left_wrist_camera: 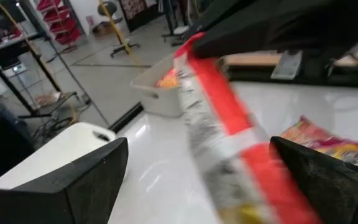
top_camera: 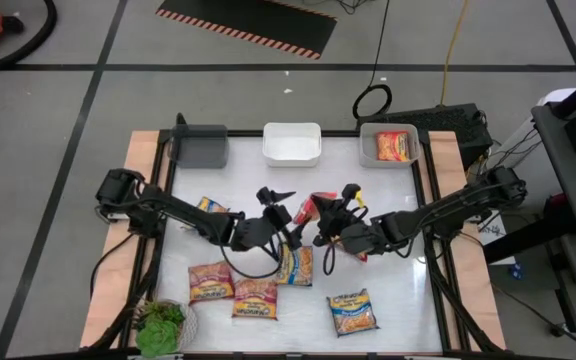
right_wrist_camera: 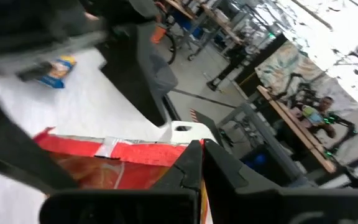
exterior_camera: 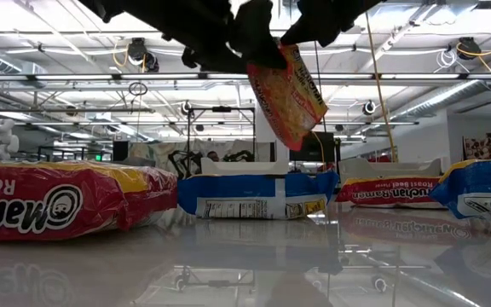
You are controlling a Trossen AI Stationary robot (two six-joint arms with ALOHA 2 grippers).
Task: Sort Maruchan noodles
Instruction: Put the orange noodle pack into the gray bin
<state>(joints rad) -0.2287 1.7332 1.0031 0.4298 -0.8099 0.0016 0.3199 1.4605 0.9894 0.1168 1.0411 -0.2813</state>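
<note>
A red-and-orange Maruchan noodle packet (top_camera: 306, 208) hangs above the table's middle, with my right gripper (top_camera: 324, 214) shut on it. In the low view the packet (exterior_camera: 288, 89) hangs tilted, clear of the table. My left gripper (top_camera: 288, 215) is open just left of it. Its two fingers (left_wrist_camera: 86, 180) stand on either side of the packet (left_wrist_camera: 222, 124) without visibly touching it. Other packets lie flat on the table: red ones (top_camera: 210, 282) (top_camera: 254, 298), blue-and-yellow ones (top_camera: 353, 313) (top_camera: 211, 206), and one (top_camera: 296, 265) under the left arm. My right gripper pinches the packet's sealed red end edge (right_wrist_camera: 166, 152) between its two shut fingers, coming in roughly level from the table's right. The packet hangs tilted below the fingers, its lower end (exterior_camera: 281, 136) clear of the table.
Three bins stand along the far edge: a dark grey one (top_camera: 200, 147), a white one (top_camera: 291, 143), and a light grey one (top_camera: 372, 150) with an orange-red packet (top_camera: 394, 147) inside. A green plant (top_camera: 160, 325) sits at the near left corner.
</note>
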